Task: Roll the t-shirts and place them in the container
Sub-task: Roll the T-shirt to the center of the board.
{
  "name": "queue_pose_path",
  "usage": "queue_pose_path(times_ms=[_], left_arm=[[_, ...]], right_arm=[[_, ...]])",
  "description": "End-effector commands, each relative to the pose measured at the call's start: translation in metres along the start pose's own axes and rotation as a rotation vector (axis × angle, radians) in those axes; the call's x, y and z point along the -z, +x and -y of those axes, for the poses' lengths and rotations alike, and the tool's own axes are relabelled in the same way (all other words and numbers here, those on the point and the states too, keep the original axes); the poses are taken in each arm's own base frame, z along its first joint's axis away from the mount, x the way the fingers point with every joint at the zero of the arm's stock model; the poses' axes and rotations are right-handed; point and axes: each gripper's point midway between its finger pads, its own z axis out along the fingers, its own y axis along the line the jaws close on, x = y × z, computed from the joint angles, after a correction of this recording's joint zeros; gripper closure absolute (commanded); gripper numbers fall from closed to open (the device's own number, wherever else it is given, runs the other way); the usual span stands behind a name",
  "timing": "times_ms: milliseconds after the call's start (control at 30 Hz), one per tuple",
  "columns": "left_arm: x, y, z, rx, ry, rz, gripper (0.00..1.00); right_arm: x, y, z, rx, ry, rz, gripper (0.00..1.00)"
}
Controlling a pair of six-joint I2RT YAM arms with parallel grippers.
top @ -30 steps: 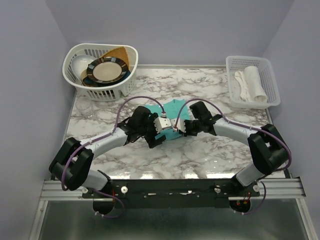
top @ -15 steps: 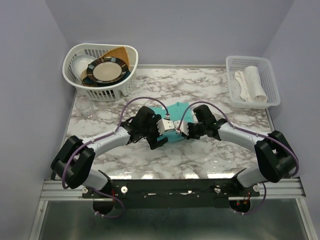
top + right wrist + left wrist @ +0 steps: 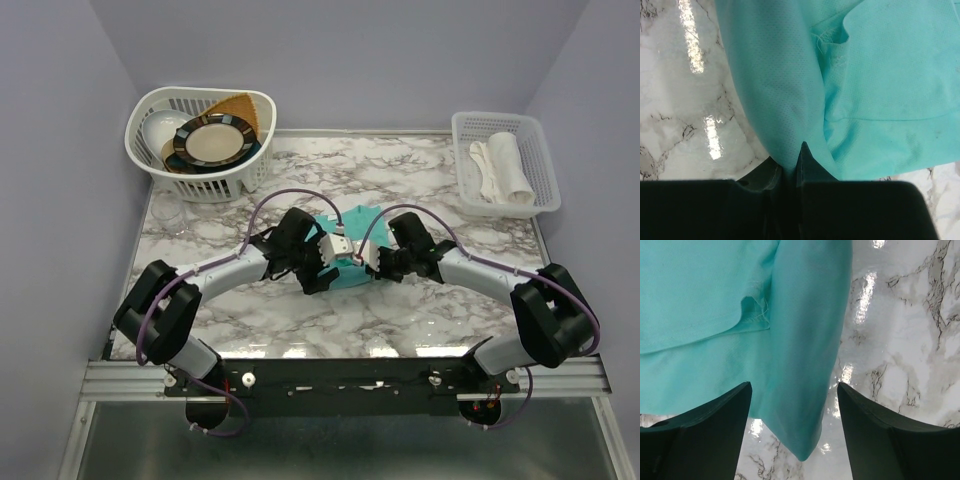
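A teal t-shirt (image 3: 352, 222) lies bunched in a small folded bundle on the marble table (image 3: 440, 310), between both grippers. In the left wrist view a rolled fold of the t-shirt (image 3: 800, 355) runs down between the two dark fingers (image 3: 705, 435) without touching either. My left gripper (image 3: 794, 385) stands open around it. My right gripper (image 3: 790, 159) is shut on a fold of the t-shirt (image 3: 775, 85), the fabric pinched between its tips. From above, the left gripper (image 3: 335, 250) and right gripper (image 3: 368, 258) almost meet at the bundle's near edge.
A white basket (image 3: 150, 112) with plates stands at the back left, with a clear glass (image 3: 170, 215) in front of it. A white tray (image 3: 540, 150) holding white cloth sits at the back right. Purple walls close in three sides.
Both grippers have moved only slightly, the shirt staying in a compact bundle. The left jaws have narrowed slightly; the right stays clamped on fabric.
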Motion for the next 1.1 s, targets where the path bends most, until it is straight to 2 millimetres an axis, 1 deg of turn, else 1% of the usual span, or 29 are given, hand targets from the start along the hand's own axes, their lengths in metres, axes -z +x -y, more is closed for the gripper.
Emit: queue_pose_path(times_ms=[0,33,200,233,267,300,333,367,400,433,467,500,533,567,600,633,667,700,733,767,800,833,867,900,933,967,1000,1067], left_arm=[[-0.007,0.007,0.011,0.044,0.072,-0.053,0.26],[-0.007,0.008,0.012,0.048,0.083,-0.06,0.3],[-0.007,0.013,0.023,0.084,0.144,-0.07,0.37],[-0.005,0.015,0.026,0.09,0.156,-0.078,0.45],[-0.004,0.012,0.028,0.095,0.176,-0.068,0.52],[-0.003,0.014,0.03,0.106,0.193,-0.075,0.58],[-0.001,0.016,0.034,0.127,0.217,-0.087,0.66],[0.003,0.01,0.033,0.136,0.249,-0.062,0.69],[0.005,0.01,0.036,0.149,0.283,-0.058,0.7],[0.01,0.015,0.042,0.18,0.326,-0.079,0.74],[0.014,0.008,0.04,0.178,0.348,-0.066,0.76],[0.016,0.009,0.041,0.187,0.401,-0.05,0.79],[0.023,0.015,0.047,0.223,0.442,-0.082,0.83],[0.027,0.007,0.042,0.225,0.461,-0.066,0.84],[0.029,0.008,0.039,0.234,0.502,-0.047,0.85],[0.037,0.01,0.045,0.28,0.547,-0.072,0.89],[0.041,0.001,0.038,0.279,0.556,-0.056,0.9],[0.039,0.005,0.037,0.305,0.595,-0.068,0.9],[0.049,0.005,0.042,0.331,0.648,-0.073,0.92],[0.051,-0.004,0.034,0.313,0.656,-0.056,0.93],[0.047,0.001,0.034,0.342,0.692,-0.073,0.94],[0.054,0.002,0.035,0.361,0.731,-0.08,0.94],[0.054,-0.003,0.029,0.353,0.733,-0.07,0.95],[0.05,0.001,0.026,0.382,0.747,-0.08,0.95],[0.049,0.001,0.024,0.395,0.749,-0.084,0.95],[0.049,-0.002,0.016,0.397,0.738,-0.067,0.94],[0.046,-0.001,0.013,0.409,0.738,-0.069,0.95],[0.044,-0.001,0.004,0.409,0.722,-0.076,0.94]], right_arm=[[0.0,-0.013,0.002,-0.032,0.009,0.041,0.91],[0.0,-0.013,0.001,-0.037,0.009,0.041,0.91],[-0.003,-0.011,0.005,-0.101,0.011,0.027,0.91],[-0.003,-0.011,0.006,-0.106,0.011,0.029,0.91],[-0.002,-0.012,0.007,-0.114,0.011,0.03,0.91],[-0.003,-0.011,0.007,-0.124,0.005,0.025,0.92],[-0.003,-0.011,0.008,-0.13,0.001,0.022,0.92],[-0.002,-0.013,0.006,-0.138,-0.025,0.025,0.91],[-0.001,-0.013,0.006,-0.146,-0.038,0.024,0.91],[-0.002,-0.011,0.003,-0.158,-0.064,0.017,0.92],[-0.001,-0.009,-0.006,-0.178,-0.119,0.014,0.94],[0.003,-0.015,0.001,-0.18,-0.127,0.024,0.94],[0.002,-0.012,-0.003,-0.195,-0.165,0.012,0.95],[0.005,-0.011,-0.014,-0.229,-0.231,0.002,0.95],[0.009,-0.016,-0.006,-0.216,-0.244,0.017,0.95],[0.012,-0.017,-0.007,-0.22,-0.274,0.017,0.95],[0.012,-0.01,-0.02,-0.248,-0.35,-0.009,0.96],[0.015,-0.008,-0.02,-0.259,-0.378,-0.011,0.96],[0.017,-0.015,-0.012,-0.253,-0.387,-0.003,0.97],[0.019,-0.01,-0.024,-0.299,-0.458,-0.024,0.97],[0.02,-0.009,-0.022,-0.289,-0.482,-0.023,0.97],[0.021,-0.013,-0.014,-0.283,-0.491,-0.02,0.97],[0.026,-0.013,-0.022,-0.319,-0.545,-0.034,0.96],[0.02,-0.005,-0.025,-0.353,-0.592,-0.05,0.97],[0.02,-0.005,-0.025,-0.372,-0.616,-0.052,0.97],[0.022,-0.009,-0.023,-0.395,-0.647,-0.053,0.97],[0.016,-0.003,-0.026,-0.426,-0.681,-0.065,0.97],[0.017,-0.003,-0.029,-0.461,-0.726,-0.072,0.96]])
